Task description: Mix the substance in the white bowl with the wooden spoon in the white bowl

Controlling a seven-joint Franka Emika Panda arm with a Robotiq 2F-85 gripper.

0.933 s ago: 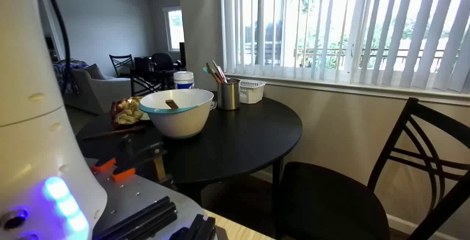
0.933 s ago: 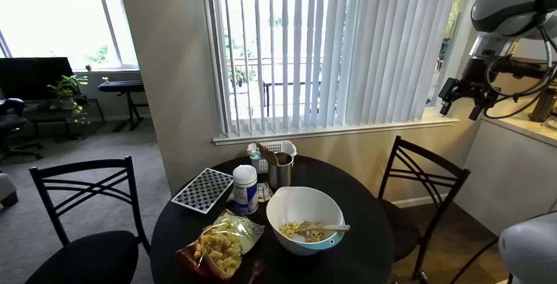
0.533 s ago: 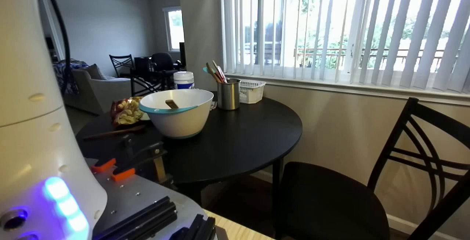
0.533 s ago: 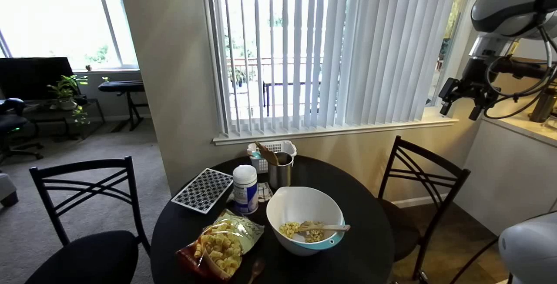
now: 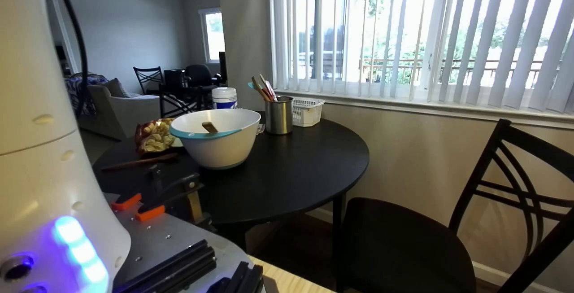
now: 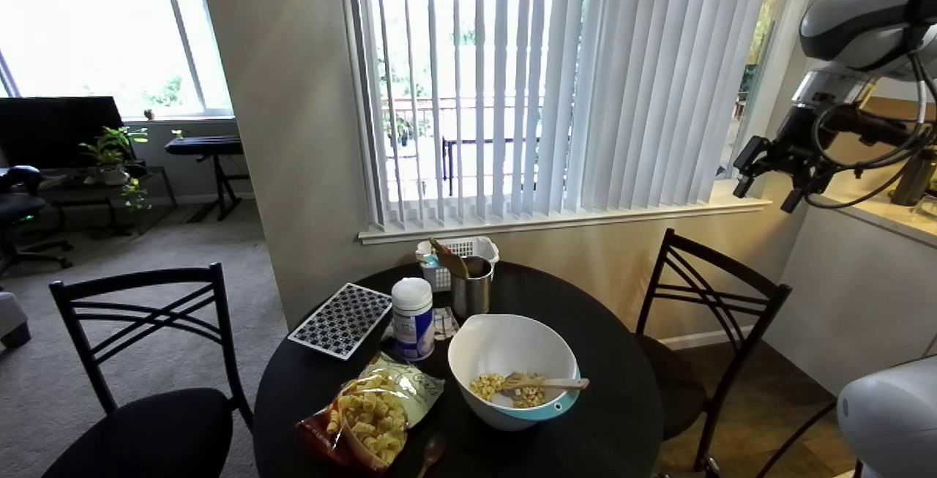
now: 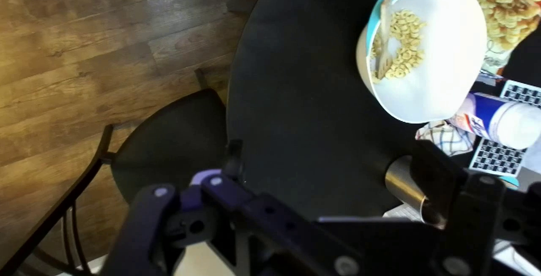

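Observation:
The white bowl (image 6: 505,342) with a turquoise rim part stands on the round black table; it also shows in an exterior view (image 5: 224,149) and in the wrist view (image 7: 452,47). Small pale-yellow rings (image 7: 408,52) lie in its bottom; they also show in an exterior view (image 6: 485,386). The wooden spoon (image 6: 564,383) lies in the bowl, its head among the rings and its handle over the turquoise rim; it also shows in the wrist view (image 7: 385,31). My gripper (image 6: 767,195) is open and empty, high up and well away from the bowl. Its fingers stand wide apart in the wrist view (image 7: 331,151).
A metal cup with utensils (image 6: 472,295) stands behind the bowl, before a white basket (image 6: 483,247). A white-and-blue tub (image 6: 413,335), a snack bag (image 6: 373,419), a black-and-white grid (image 6: 344,320) and a dark wooden spoon (image 6: 433,449) share the table. A chair (image 6: 732,295) stands beside it.
The gripper has moved slightly left and down in an exterior view, tilting a little. The bowl, wooden spoon and other table items have not moved.

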